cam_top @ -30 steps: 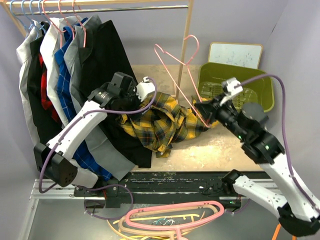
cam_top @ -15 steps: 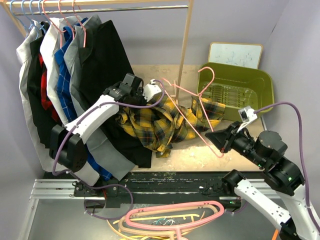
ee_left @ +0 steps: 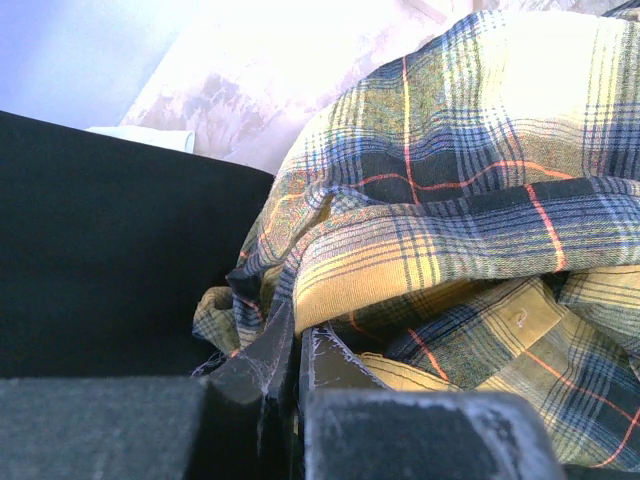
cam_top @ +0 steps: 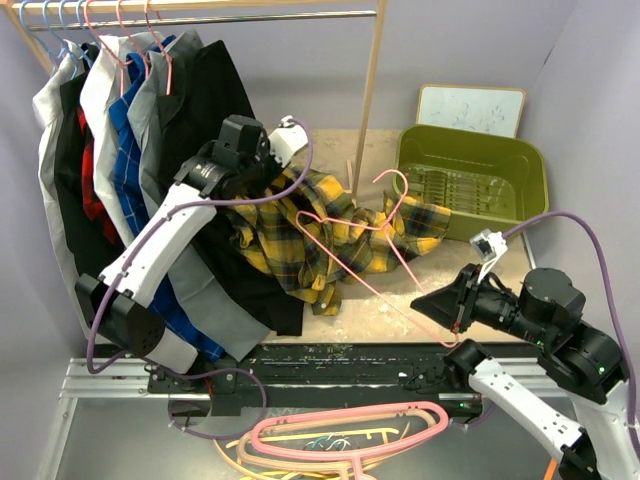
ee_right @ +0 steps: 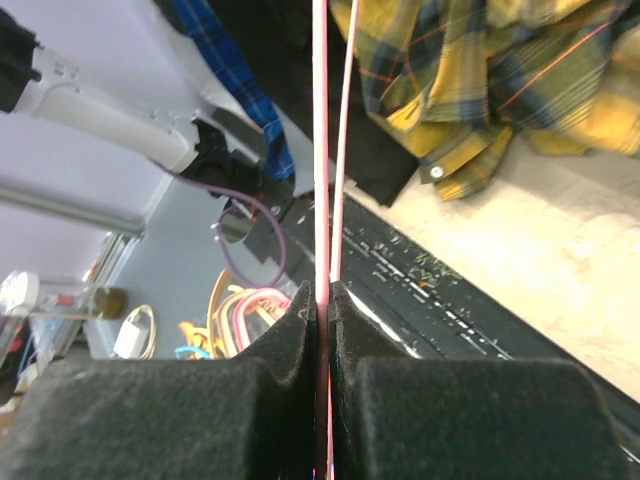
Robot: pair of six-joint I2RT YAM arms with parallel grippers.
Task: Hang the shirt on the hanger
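The yellow and black plaid shirt (cam_top: 325,240) lies bunched on the table beside the hanging clothes. My left gripper (cam_top: 264,180) is shut on a fold at its upper left edge. In the left wrist view the fingertips (ee_left: 258,362) pinch dark plaid cloth of the shirt (ee_left: 450,200). The thin pink wire hanger (cam_top: 372,262) slants across the shirt, its hook (cam_top: 399,182) over the right sleeve. My right gripper (cam_top: 443,305) is shut on the hanger's lower corner, near the table's front edge. The right wrist view shows the wire (ee_right: 321,150) clamped between the pads, with the shirt (ee_right: 520,70) beyond.
A clothes rail with several hung garments, a plain black shirt (cam_top: 215,110) outermost, fills the left. A wooden post (cam_top: 370,90) stands behind the shirt. A green bin (cam_top: 530,175) and a whiteboard (cam_top: 470,108) are at the back right. Thick pink and orange hangers (cam_top: 340,435) lie below the front rail.
My left gripper closed on the shirt's edge and lifted it up and toward the back. The right arm drew back toward the near edge, tipping the hanger down across the shirt.
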